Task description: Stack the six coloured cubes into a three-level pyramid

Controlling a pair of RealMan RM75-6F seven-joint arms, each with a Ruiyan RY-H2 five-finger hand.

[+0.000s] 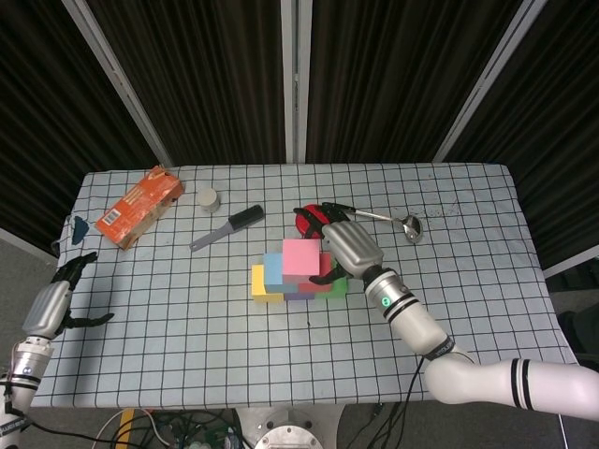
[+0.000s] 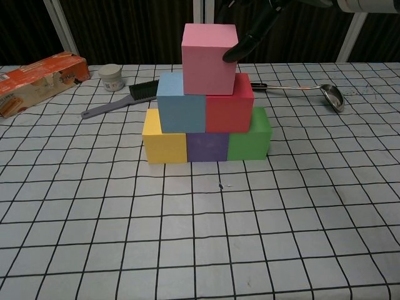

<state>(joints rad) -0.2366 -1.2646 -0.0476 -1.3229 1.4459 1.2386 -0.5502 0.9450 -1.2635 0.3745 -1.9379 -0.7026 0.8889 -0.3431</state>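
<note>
**Pyramid built, right hand beside the top cube**

The six cubes stand as a three-level pyramid near the middle of the table (image 1: 449, 309). The yellow cube (image 2: 164, 135), purple cube (image 2: 207, 147) and green cube (image 2: 249, 139) form the base row, touching side by side. The blue cube (image 2: 181, 103) and red cube (image 2: 229, 106) sit on them, and the pink cube (image 2: 209, 57) crowns the stack, turned slightly off square with the level below.

The right hand (image 1: 348, 245) hovers just right of the stack, holding nothing, its fingers loosely spread; in the chest view one fingertip (image 2: 232, 54) is at the pink cube's right edge, and I cannot tell whether it touches. The left hand (image 1: 49, 307) hangs off the table's left edge, empty, fingers apart.

The cubes look like light, matte foam or painted blocks: stiff enough to stack, probably easy to knock. Any correction is best made by pinching the pink cube on two opposite side faces, lightly, so the rows beneath do not shift.

The table wears a white cloth with a black grid, flat and probably giving fair grip. Behind the stack lie a brush (image 1: 227, 227), a small jar (image 1: 207, 197), an orange box (image 1: 138, 206), a ladle (image 1: 384, 218) and something red (image 1: 314, 217), half hidden. Dark curtains close the room behind.
</note>
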